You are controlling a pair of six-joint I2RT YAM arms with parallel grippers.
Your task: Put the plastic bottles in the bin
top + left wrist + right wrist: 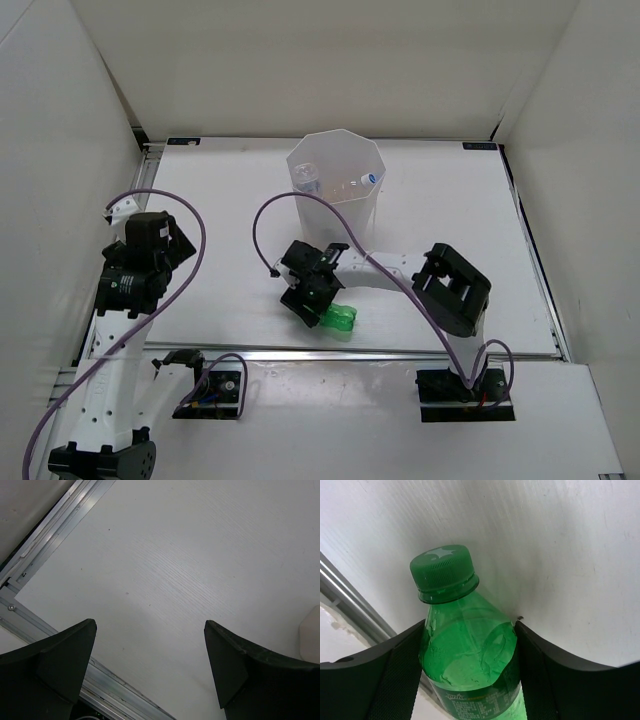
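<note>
green bottle clamped in right claw, bin just beyond; left claw spread apart.

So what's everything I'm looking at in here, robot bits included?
Green bottle: one, green with a green cap, near the table's front edge, between the right pincer's fingers.
Clear bottles: at least two visible, clear, one blue-capped, inside the bin; any others are hidden.
Bin: one, translucent white with a faceted rim, standing at the back middle of the table.
Table: one, white, enclosed by white walls.
Purple cables: two, purple, one looping along each arm.
Left pincer: one, black, open and empty, over bare table on the left.
Right pincer: one, black, shut on the green bottle.
</note>
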